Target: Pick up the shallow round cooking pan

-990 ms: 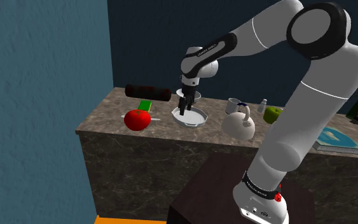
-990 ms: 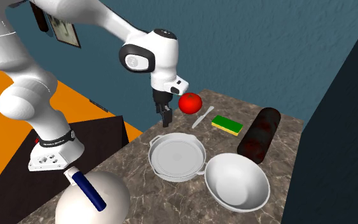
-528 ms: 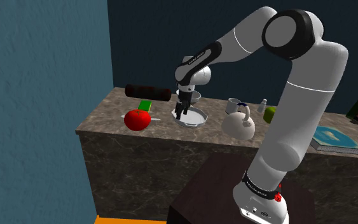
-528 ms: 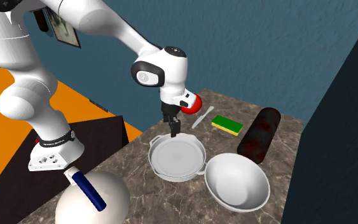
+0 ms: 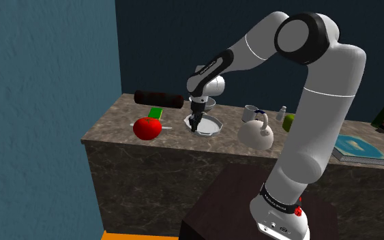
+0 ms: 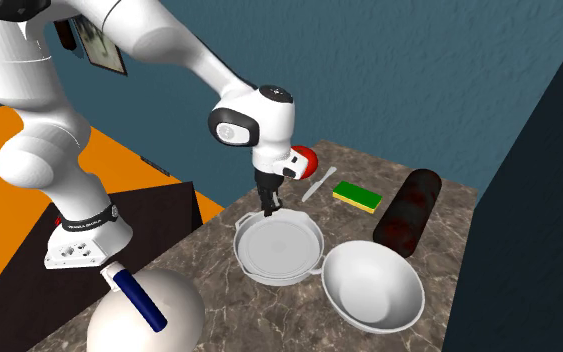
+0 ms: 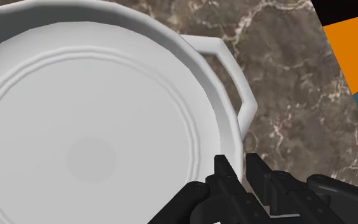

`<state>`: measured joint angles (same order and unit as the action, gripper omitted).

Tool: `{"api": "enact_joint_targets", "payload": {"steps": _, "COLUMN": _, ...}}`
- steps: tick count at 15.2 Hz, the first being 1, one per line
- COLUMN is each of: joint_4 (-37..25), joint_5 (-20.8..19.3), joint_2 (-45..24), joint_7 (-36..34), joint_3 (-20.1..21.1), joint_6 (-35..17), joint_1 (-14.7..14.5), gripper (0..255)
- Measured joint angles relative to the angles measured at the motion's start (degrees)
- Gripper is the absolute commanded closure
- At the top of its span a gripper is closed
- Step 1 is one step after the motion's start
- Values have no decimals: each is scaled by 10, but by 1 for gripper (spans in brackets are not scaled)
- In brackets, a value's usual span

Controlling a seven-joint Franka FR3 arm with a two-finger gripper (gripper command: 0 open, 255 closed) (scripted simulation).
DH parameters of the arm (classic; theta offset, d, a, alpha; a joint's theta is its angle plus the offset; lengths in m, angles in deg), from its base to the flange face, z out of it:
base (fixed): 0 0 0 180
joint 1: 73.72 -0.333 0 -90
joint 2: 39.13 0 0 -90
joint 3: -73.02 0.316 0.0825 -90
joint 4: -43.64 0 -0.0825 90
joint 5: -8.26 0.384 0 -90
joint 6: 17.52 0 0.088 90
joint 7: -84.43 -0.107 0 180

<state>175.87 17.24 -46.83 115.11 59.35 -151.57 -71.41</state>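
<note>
The shallow round pan [image 5: 208,126] [image 6: 279,248] is pale grey with two loop handles and rests on the marble counter [image 5: 176,146]. My black gripper [image 5: 195,125] [image 6: 267,211] points straight down at the pan's rim on the side toward the tomato, close to one handle. In the wrist view the two fingers stand apart with the pan's [image 7: 88,146] rim between them, so the gripper [image 7: 239,167] is not yet shut on the rim. The pan lies flat on the counter.
A red tomato [image 5: 147,127] [image 6: 304,160], a green sponge [image 6: 357,196], a knife [image 6: 319,184] and a dark cylinder [image 6: 407,212] lie beyond the pan. A white bowl [image 6: 372,285] sits beside it, and a white kettle [image 5: 256,131] and green apple [image 5: 292,122] stand further along.
The gripper came down from above the counter onto the pan's rim, and its fingers are still apart at the rim.
</note>
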Motion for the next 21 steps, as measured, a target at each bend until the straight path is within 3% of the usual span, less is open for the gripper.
{"api": "enact_joint_targets", "payload": {"steps": 8, "joint_4": -1, "joint_5": -1, "joint_2": 2, "joint_7": -1, "joint_3": 0, "joint_6": 3, "joint_1": 0, "gripper": 255}}
{"api": "enact_joint_targets", "payload": {"steps": 21, "joint_4": -28, "joint_5": -31, "joint_2": 69, "joint_7": -27, "joint_3": -4, "joint_6": 93, "joint_1": -2, "gripper": 255}}
